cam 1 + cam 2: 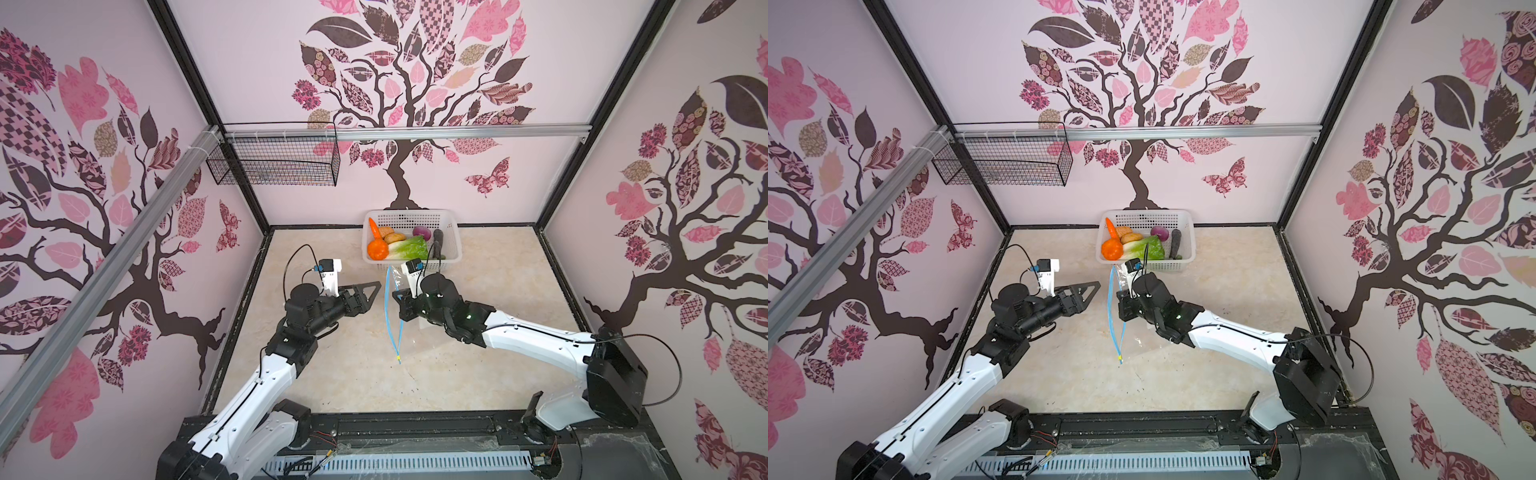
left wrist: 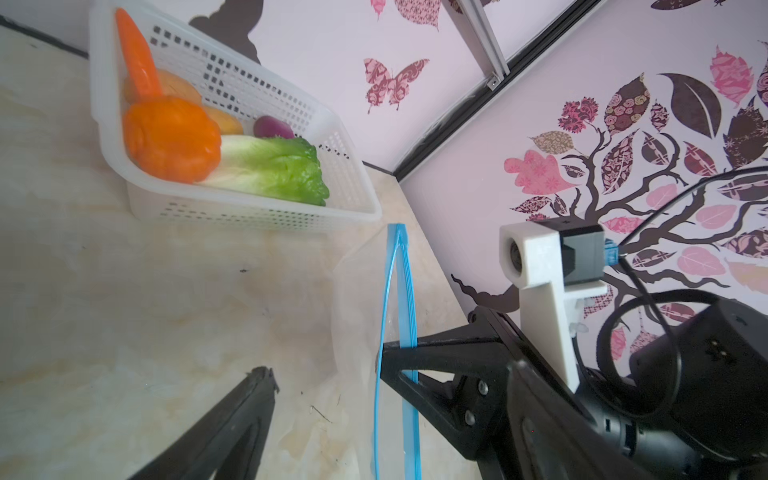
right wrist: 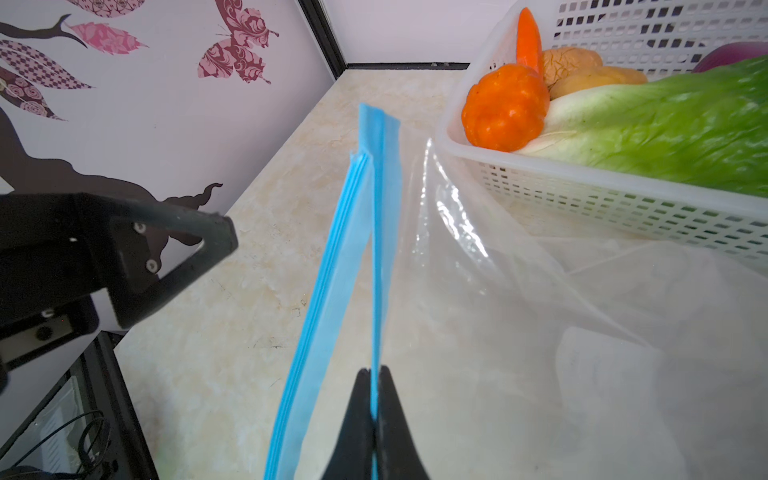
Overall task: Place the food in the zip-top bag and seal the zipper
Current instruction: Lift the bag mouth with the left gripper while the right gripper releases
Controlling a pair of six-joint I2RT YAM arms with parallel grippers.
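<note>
The zip-top bag (image 3: 540, 291) lies clear and crinkly on the table in front of the white basket (image 1: 409, 214). Its mouth stands open, the zipper (image 1: 388, 316) split into two blue strips, with a yellow slider (image 1: 398, 356) at the near end. My right gripper (image 3: 376, 374) is shut on one blue strip and holds it up. My left gripper (image 2: 324, 365) is open just left of the mouth; both fingers are still short of the strips. The food stays in the basket: carrot (image 1: 374, 227), pumpkin (image 1: 377, 248), potatoes (image 1: 392, 235), cabbage (image 1: 411, 248), onion (image 1: 419, 231), eggplant (image 1: 437, 239).
A black wire basket (image 1: 274, 166) hangs from the aluminium rail on the back left wall. Patterned walls close in the table on three sides. A black rail (image 1: 415, 428) with both arm bases runs along the front edge.
</note>
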